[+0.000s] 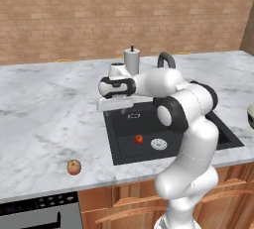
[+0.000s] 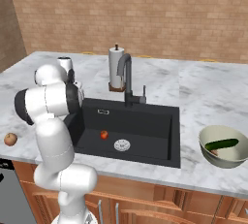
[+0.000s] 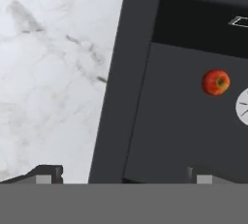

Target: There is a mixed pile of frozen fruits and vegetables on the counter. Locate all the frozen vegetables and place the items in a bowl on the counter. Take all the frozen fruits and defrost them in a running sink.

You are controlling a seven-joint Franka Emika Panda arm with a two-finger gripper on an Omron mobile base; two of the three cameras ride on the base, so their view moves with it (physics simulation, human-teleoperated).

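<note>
Gripper (image 3: 121,178) spread wide, empty, over black sink's (image 3: 116,97) left rim; small red ball (image 3: 215,82) inside basin; marble table (image 3: 48,72) bare leftward.

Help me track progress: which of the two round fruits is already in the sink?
The small red ball lies on the black sink floor beside the drain. The orange-tan ball sits on the marble counter left of the basin.

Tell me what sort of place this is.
A kitchen, rendered: a black rectangular sink with a dark grey gooseneck faucet set in a white-grey marble counter above wooden cabinets.
</note>
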